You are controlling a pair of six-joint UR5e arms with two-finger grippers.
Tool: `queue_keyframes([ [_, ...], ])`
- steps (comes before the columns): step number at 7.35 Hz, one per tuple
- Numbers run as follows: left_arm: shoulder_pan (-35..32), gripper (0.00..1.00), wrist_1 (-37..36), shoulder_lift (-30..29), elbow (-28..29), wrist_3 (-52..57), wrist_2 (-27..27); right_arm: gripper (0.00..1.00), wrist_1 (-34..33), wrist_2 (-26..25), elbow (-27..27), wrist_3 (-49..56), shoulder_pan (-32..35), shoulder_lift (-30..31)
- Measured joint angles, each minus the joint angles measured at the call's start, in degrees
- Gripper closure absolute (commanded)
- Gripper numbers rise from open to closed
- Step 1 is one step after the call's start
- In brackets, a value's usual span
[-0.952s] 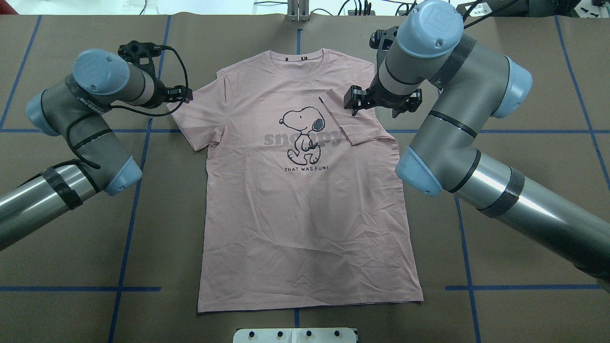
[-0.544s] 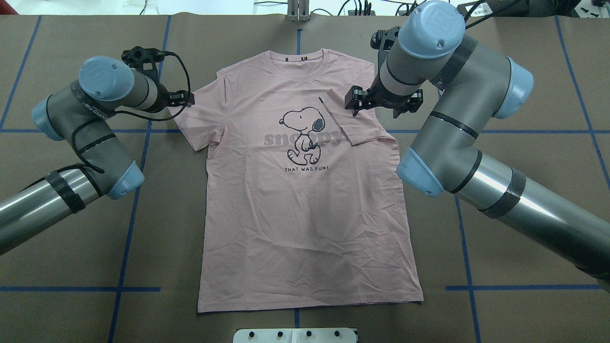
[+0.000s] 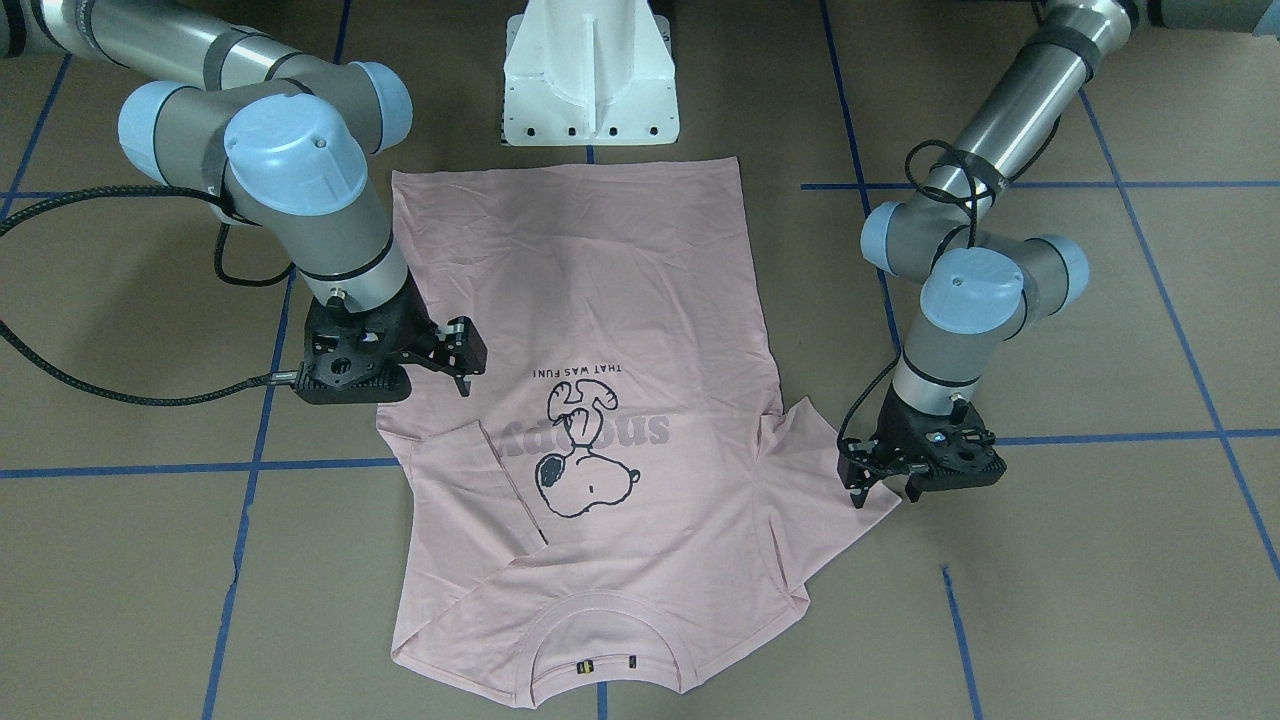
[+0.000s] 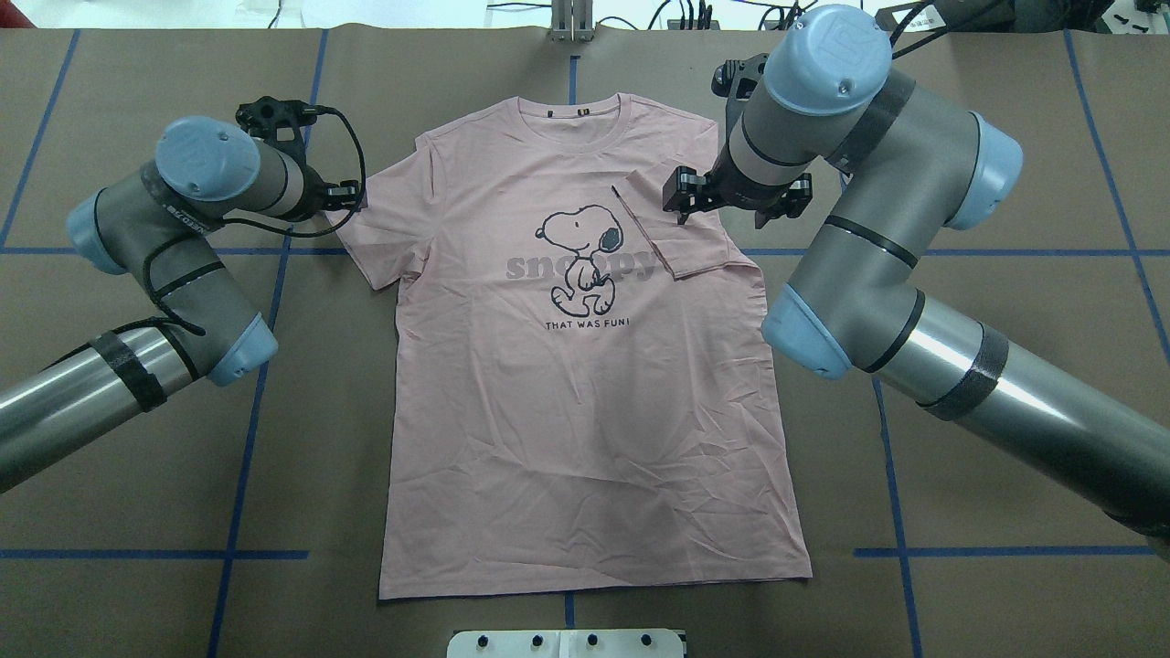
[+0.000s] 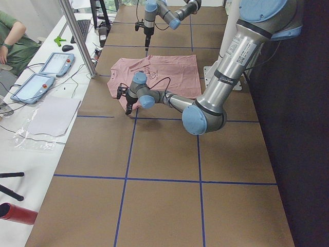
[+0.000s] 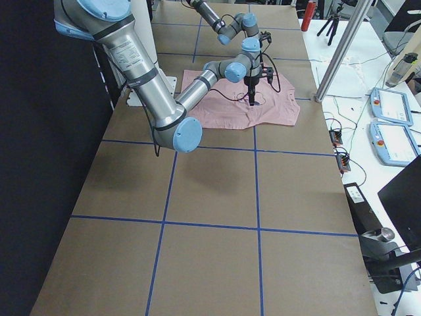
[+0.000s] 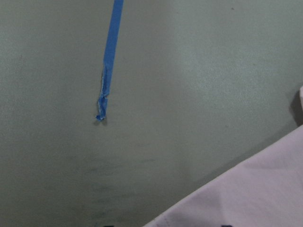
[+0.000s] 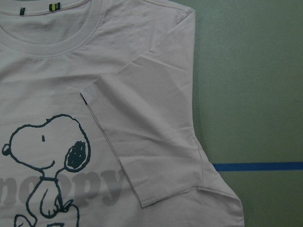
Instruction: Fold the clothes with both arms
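The pale pink T-shirt lies flat on the brown table, print up, collar away from the robot. Its right sleeve is folded inward over the chest, next to the cartoon dog. My right gripper hovers open above that folded sleeve, holding nothing. The left sleeve lies spread out flat. My left gripper stands open, low over that sleeve's outer edge, fingers pointing down. The left wrist view shows mostly bare table and a corner of the T-shirt.
The white pedestal stands at the hem end of the shirt. Blue tape lines cross the table. Past the far edge, a side bench holds tablets, with a person seated there. A metal post rises near the shirt's collar side.
The left arm has shifted slightly toward the shirt, bringing its gripper closer to the left sleeve's edge. The right arm has barely moved. The shirt lies the same.
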State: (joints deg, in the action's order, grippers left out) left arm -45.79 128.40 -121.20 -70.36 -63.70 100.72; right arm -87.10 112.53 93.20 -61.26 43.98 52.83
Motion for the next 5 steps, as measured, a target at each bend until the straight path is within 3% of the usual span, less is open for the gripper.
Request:
queue_keyframes([
  [1, 0.0, 1.0, 0.0, 0.0, 0.0, 0.0, 0.0, 0.0, 0.0, 0.0, 0.0, 0.0, 0.0, 0.0],
  [5, 0.0, 1.0, -3.1, -2.8, -2.4, -4.4, 0.5, 0.0, 0.0, -0.2, -0.2, 0.0, -0.2, 0.0],
])
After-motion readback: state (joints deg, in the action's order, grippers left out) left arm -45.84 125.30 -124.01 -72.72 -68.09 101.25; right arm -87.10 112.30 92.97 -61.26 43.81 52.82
